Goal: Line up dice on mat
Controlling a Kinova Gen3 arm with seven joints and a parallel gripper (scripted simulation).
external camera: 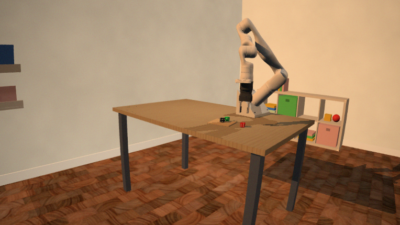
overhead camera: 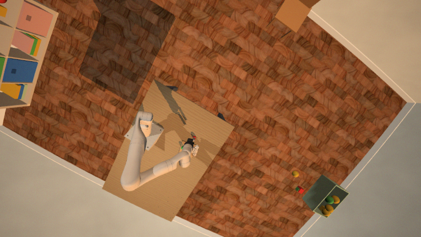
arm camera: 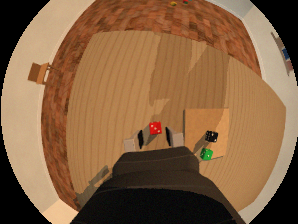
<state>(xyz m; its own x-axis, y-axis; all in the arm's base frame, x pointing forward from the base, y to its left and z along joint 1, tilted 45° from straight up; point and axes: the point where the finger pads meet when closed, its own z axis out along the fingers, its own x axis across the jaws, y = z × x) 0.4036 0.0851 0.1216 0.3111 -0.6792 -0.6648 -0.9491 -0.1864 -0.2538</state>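
Gripper: we see the gripper (external camera: pixel 244 109) hanging above the table (external camera: pixel 167 111), fingers pointing down, jaws parted and with nothing between them. In the wrist view the two fingers frame the red die from above, with a gap on either side.

Red die: we note the red die (arm camera: pixel 156 128) on bare wood, off the mat, just beside its edge. In the exterior view the red die (external camera: pixel 242 124) stands on the table to the right of the mat, below the gripper and not touched by it. The white pips on its top face show in the wrist view.

Black die: the black die (external camera: pixel 222 120) stands on the mat. In the wrist view the black die (arm camera: pixel 212 136) sits inside the mat's outline, near its lower part.

Green die: the green die (external camera: pixel 227 119) stands on the mat, just beside the black one, a narrow gap between them. In the wrist view the green die (arm camera: pixel 206 155) lies at the mat's near edge; we cannot tell whether it is fully on.

Mat: the mat (external camera: pixel 217 122) lies flat on the table, a thin tan sheet, seen in the wrist view as a pale rectangle (arm camera: pixel 220 119).

Arm: we see the arm (overhead camera: pixel 134 173) rise from its base (overhead camera: pixel 153 134) and fold back down over the dice.
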